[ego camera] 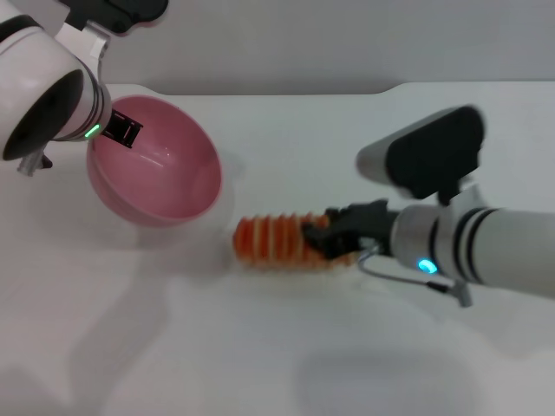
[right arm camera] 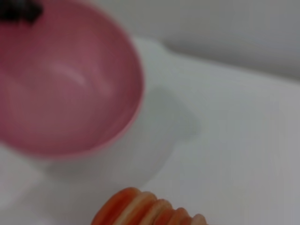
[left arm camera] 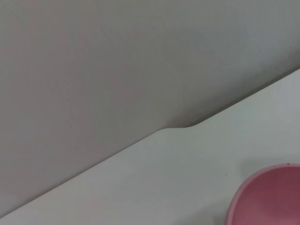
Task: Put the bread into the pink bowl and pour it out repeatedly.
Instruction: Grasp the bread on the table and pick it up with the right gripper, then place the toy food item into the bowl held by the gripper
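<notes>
One pink bowl (ego camera: 156, 165), tilted and empty, is pinched at its rim by the left pincer (ego camera: 121, 132); one ridged orange-and-cream bread (ego camera: 273, 241) lies on the white desk (ego camera: 260, 347), the right pincer (ego camera: 323, 236) closing at its end.

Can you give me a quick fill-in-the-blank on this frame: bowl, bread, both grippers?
1. The left gripper holds the pink bowl by its ____.
2. The bowl is tilted, its opening facing the ____.
3. The bread lies on the ____.
4. The ____ gripper is at the bread's end.

Missing words: rim; bread; table; right
</notes>
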Available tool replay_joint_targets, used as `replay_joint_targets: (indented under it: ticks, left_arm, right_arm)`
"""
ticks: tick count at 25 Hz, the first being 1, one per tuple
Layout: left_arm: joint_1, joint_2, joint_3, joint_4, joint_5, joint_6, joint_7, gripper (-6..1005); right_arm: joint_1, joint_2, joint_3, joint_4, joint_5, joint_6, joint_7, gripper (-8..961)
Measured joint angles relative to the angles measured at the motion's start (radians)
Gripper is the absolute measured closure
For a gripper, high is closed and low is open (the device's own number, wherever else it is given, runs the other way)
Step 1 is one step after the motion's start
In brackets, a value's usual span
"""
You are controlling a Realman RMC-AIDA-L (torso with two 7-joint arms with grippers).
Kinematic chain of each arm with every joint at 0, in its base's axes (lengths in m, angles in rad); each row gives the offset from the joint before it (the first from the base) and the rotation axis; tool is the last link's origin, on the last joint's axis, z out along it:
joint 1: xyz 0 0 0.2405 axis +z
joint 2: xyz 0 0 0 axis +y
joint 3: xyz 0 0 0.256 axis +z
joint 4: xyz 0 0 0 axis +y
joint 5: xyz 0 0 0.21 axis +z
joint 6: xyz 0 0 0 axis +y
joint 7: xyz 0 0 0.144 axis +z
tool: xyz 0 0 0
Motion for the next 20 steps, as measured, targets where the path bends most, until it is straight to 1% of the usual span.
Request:
replay_joint_targets:
  ticks: [4,10,13,16,19,20]
  left_arm:
    - [0.002,0.000,0.000,-0.002,0.000,0.006,0.000,952]
    - [0.002,-0.001,0.003,-0.047,-0.017,0.035,0.000,951]
    - [-0.001,-0.002,0.008,-0.093,-0.053,0.070,0.000,951]
    - [-0.002,-0.002,0.019,-0.106,-0.075,0.094,-0.001,951]
    - [-0.004,-0.002,0.055,-0.099,-0.118,0.124,-0.002,951]
    - [-0.004,-0.002,0.055,-0.099,-0.118,0.124,-0.002,951]
  right_arm:
    - [-0.066,0.003,0.050,-0.131,-0.079,0.053,0.000,575]
    - [-0.104,0.005,0.097,-0.299,-0.124,0.123,-0.020,617]
    - [-0.118,0.007,0.117,-0.402,-0.144,0.159,-0.031,635]
    - [-0.119,0.008,0.121,-0.484,-0.172,0.183,-0.032,658]
    - [-0.108,0.007,0.122,-0.502,-0.179,0.186,-0.032,683]
    - [-0.103,0.007,0.120,-0.496,-0.179,0.183,-0.032,691]
